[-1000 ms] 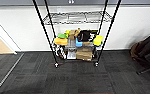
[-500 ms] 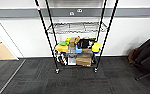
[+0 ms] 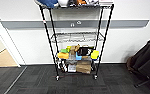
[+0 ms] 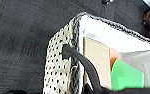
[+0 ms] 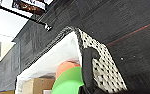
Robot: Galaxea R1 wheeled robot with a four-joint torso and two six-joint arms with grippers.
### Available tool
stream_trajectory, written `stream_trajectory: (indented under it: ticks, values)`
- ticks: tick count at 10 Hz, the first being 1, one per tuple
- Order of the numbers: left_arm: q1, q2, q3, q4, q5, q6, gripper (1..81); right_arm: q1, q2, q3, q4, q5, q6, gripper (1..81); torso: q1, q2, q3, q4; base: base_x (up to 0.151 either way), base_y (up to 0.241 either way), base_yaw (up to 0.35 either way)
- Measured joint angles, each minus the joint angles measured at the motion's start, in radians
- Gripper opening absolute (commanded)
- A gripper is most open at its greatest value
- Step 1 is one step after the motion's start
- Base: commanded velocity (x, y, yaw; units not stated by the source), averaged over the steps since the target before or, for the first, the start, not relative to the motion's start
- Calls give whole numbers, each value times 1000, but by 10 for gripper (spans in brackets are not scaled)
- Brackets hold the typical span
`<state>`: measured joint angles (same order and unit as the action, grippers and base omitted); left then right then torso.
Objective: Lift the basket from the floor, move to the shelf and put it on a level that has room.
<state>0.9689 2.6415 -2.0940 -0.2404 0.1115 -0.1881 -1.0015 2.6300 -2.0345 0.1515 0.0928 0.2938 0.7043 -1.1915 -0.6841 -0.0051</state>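
Basket [image 4: 62, 72] shows up large in both our wrist cams, cream woven side with dark dots, white lining [image 4: 108, 33] at the rim, dark carpet floor [image 4: 21, 37] well beneath it, so it looks lifted rather than resting. A black loop handle [image 4: 78, 62] stands at each end; on the left wrist cam it runs up toward our wrist, same on the right wrist cam. We can't make out fingers on either hand, so we can't tell how far open they are, but both grip the handles. Both wrists sit just above the basket ends, cameras looking down its outer sides.

Inside the basket: a tan cardboard piece [image 4: 96, 60], an orange item [image 4: 114, 57] and a bright green block [image 4: 126, 75], all partly hidden.

Head cam: black wire shelf [image 3: 76, 37] straight ahead against a white wall [image 3: 131, 45] with a grey band, on casters on the carpet. Top tier carries toys. Second level [image 3: 76, 37] is bare wire grid. Third tier is packed with yellow, green and blue items [image 3: 77, 52]; a brown cardboard box [image 3: 83, 67] sits on the bottom tier. Tan wood flooring [image 3: 2, 60] through the opening at left, a dark chair [image 3: 146, 62] at right.
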Motion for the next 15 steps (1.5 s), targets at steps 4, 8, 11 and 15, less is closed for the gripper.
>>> stream_trajectory:
  ticks: [4, 8, 11, 15]
  values:
    - [15, -3, 0, 0, 1, 1, 10, -15, -11, 14, 0, -1, 0, 10, -72, 109, 43, 0, 0, 0, 0]
    - [18, -23, 27, 0, 3, 3, 10, -35, -42, 66, -2, 16, 0, 10, -162, 247, 43, 0, 0, 0, 0]
    - [18, -26, 39, 0, 4, 4, 10, -35, -51, 72, -3, 21, 0, 10, -221, 339, 69, 0, 0, 0, 0]
    - [23, -29, 39, 0, 4, 8, 10, -38, -52, 74, -4, 21, 0, 10, -305, 467, 198, 0, 0, 0, 0]
